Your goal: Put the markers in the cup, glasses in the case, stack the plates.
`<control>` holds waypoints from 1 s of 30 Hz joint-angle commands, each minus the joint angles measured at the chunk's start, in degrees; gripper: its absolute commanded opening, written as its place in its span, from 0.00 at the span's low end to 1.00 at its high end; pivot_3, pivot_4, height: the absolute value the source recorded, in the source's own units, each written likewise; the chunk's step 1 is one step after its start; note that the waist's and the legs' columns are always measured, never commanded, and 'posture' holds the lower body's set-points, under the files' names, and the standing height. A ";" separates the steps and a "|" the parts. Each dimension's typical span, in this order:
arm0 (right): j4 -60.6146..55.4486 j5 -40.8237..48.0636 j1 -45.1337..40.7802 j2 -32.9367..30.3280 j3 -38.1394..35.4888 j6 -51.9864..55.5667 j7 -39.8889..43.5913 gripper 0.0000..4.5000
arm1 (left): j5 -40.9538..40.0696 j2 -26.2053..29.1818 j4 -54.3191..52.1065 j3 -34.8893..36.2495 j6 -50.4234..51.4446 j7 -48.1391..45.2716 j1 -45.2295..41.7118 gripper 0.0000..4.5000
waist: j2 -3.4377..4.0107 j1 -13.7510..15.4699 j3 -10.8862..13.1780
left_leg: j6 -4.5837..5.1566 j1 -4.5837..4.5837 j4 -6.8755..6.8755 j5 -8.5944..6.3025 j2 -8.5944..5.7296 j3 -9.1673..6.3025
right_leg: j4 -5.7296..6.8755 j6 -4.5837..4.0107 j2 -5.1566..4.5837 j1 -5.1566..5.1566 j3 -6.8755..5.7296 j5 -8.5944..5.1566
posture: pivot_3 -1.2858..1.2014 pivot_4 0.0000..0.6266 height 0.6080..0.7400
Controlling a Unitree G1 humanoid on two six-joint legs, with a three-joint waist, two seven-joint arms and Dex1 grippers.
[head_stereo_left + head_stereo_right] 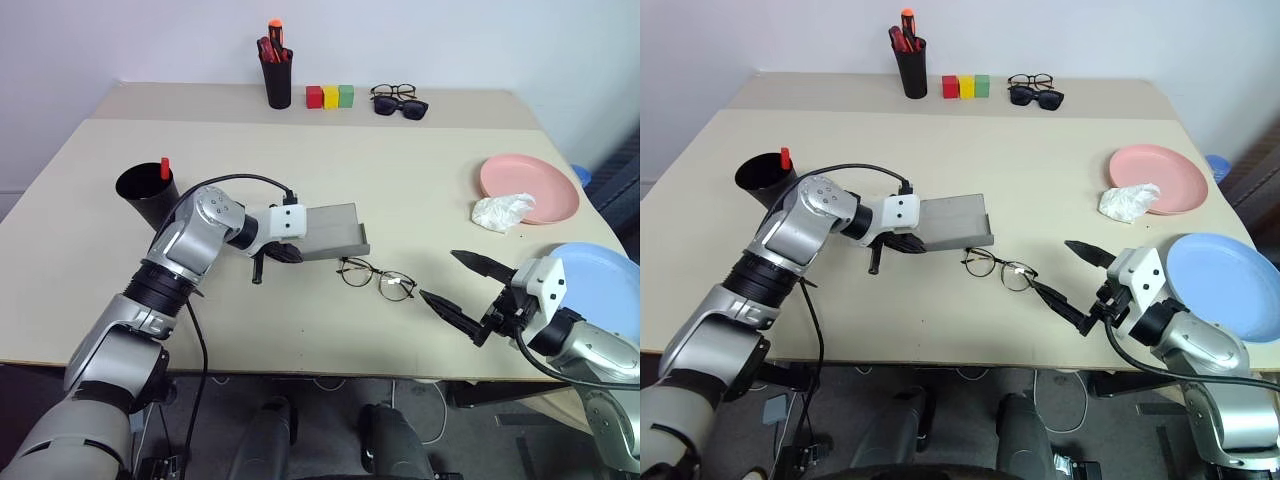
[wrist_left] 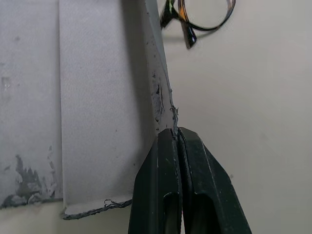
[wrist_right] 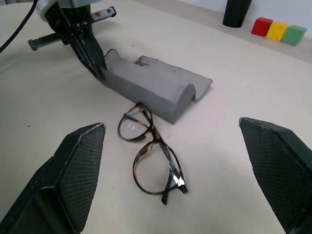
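Left gripper (image 1: 262, 268) had its jaws pinched tight on the near-left edge of the open grey case (image 1: 328, 232), mid-worktop. Glasses (image 1: 376, 277) lay just right of it. Right gripper (image 1: 462, 289) hovered further right, jaws wide. I'd pin the case steady, then come down over the bridge.

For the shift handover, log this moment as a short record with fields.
left gripper: shut on the edge of the grey case
right gripper: open, apart from the glasses
glasses: on the table, beside the open case
cup: holds a red-capped marker
plates: pink plate and blue plate lie apart, unstacked
crumpled white wrapper: on the pink plate's rim
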 commanded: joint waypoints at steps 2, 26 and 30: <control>-0.83 0.09 -0.68 -0.24 -0.11 -0.80 0.29 1.00 | -2.34 -0.76 -6.45 -0.62 2.82 -0.84 0.06 0.00 | 0.00 -0.03 0.00 | 0.00 0.00 0.00 0.00 0.00 0.00 | 0.00 0.00 0.00 0.00 0.00 0.00 | 0.52 0.24 1.00; -3.75 0.56 -0.56 -0.41 -0.39 1.31 -2.17 1.00 | 2.04 -4.71 4.85 -5.42 -2.01 5.78 -5.08 0.00 | 0.01 -0.03 -0.01 | 0.01 0.03 0.04 0.01 0.00 0.02 | 0.06 0.01 0.01 0.01 0.01 0.00 | 0.52 0.24 1.00; -3.90 0.60 0.14 -0.56 -0.75 1.25 -1.91 1.00 | 1.82 -5.20 4.65 -5.91 -3.80 4.71 -4.93 0.00 | 0.01 -0.01 -0.01 | 0.01 0.03 0.05 0.01 -0.01 0.02 | 0.06 0.01 0.01 0.01 0.01 0.00 | 0.52 0.24 1.00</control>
